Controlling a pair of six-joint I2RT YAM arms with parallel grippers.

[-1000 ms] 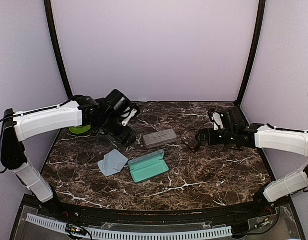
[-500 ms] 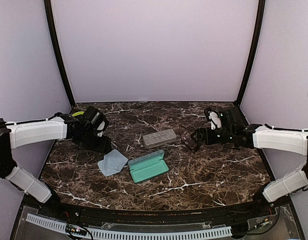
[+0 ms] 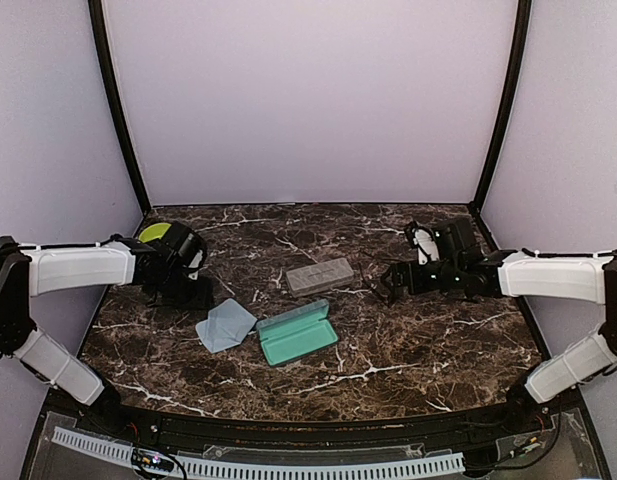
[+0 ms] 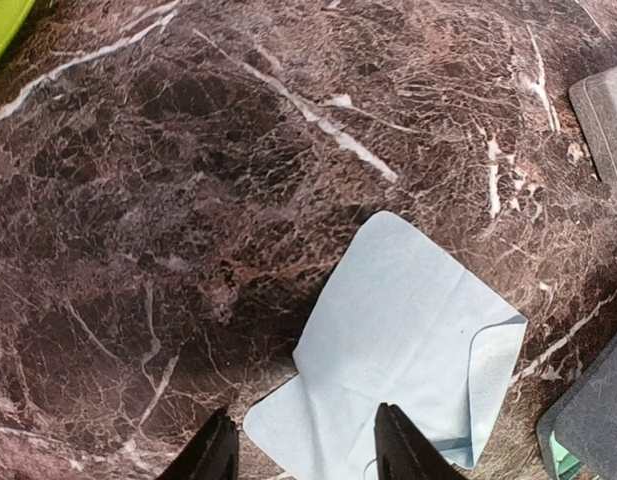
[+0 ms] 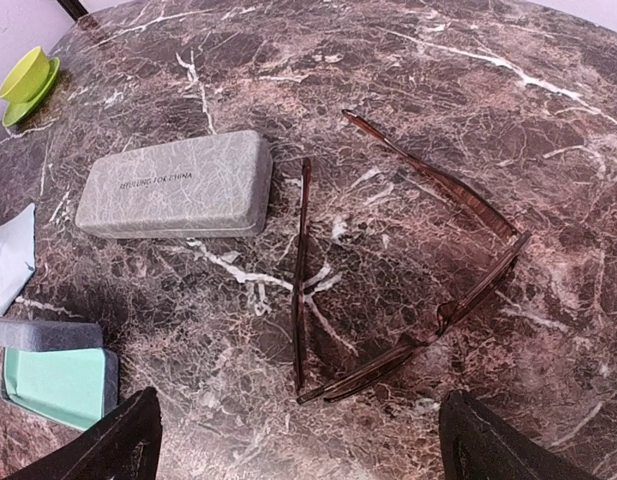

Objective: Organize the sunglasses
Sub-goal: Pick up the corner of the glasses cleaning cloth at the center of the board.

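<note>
A pair of sunglasses [image 5: 408, 290] with a thin dark brown frame lies on the marble with both temples unfolded, lenses toward my right gripper. My right gripper [image 5: 313, 440] hangs wide open just short of the frame, with nothing between its fingers. In the top view it [image 3: 390, 287] sits right of centre. My left gripper [image 4: 303, 455] is low over the near corner of a light blue cloth [image 4: 408, 340]; its jaws stand partly apart and grip nothing. From above the left gripper [image 3: 200, 295] is beside the cloth [image 3: 226, 324]. No second pair is in view.
A closed grey case [image 3: 320, 275] [image 5: 173, 185] lies mid-table, left of the sunglasses. An open case with a teal lining [image 3: 298, 333] [image 5: 53, 375] sits nearer the front, beside the cloth. A lime-green cup on a saucer [image 3: 153, 233] [image 5: 28, 78] stands at the far left.
My left arm has swung back to the left and come down by the cloth, its jaws narrowing. The right arm has hardly moved.
</note>
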